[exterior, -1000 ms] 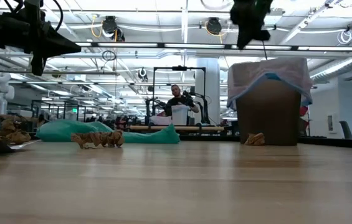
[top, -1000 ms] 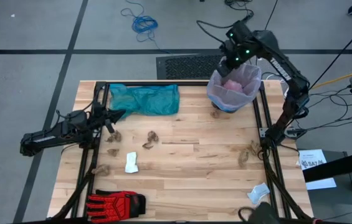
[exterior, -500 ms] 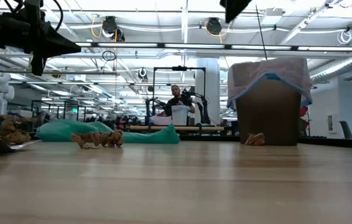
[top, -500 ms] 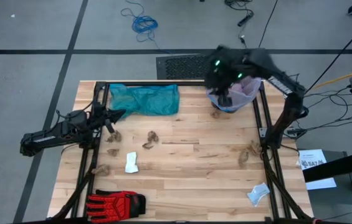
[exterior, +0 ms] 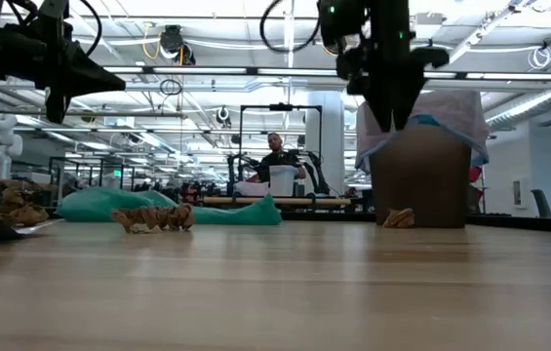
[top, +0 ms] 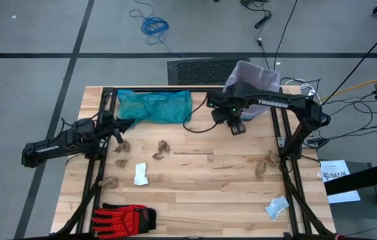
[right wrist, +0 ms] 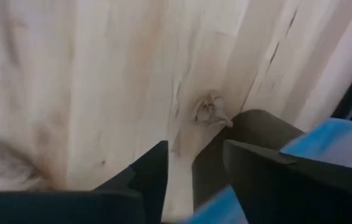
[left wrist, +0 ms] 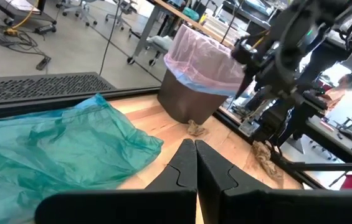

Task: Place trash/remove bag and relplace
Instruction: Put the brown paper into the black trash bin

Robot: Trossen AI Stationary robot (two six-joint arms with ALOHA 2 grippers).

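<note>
- Reaching across the far side of the table (top: pixel 201 173), the right gripper (top: pixel 236 127) hangs just beside the brown trash bin (exterior: pixel 421 175), on its inner side, with nothing in its grasp; its fingers (right wrist: pixel 157 168) stand a little apart, pointing down at the wood.
- Lining that bin is the pale pink-lavender bag (top: pixel 258 79), its rim folded over the top edge and a blue drawstring (exterior: pixel 421 121) showing along the fold.
- A small crumpled brown scrap (right wrist: pixel 210 111) lies on the table at the foot of the bin, close to the right gripper's fingertips.
- The left gripper (top: pixel 123 124) waits near the table's left edge, clenched with its fingers (left wrist: pixel 185 168) pressed together and holding nothing.
- A teal-green plastic bag (top: pixel 156 107) lies flat at the far left corner.
- More brown scraps (top: pixel 161 148) dot the middle, with a red glove (top: pixel 125 217) at the near edge.
</note>
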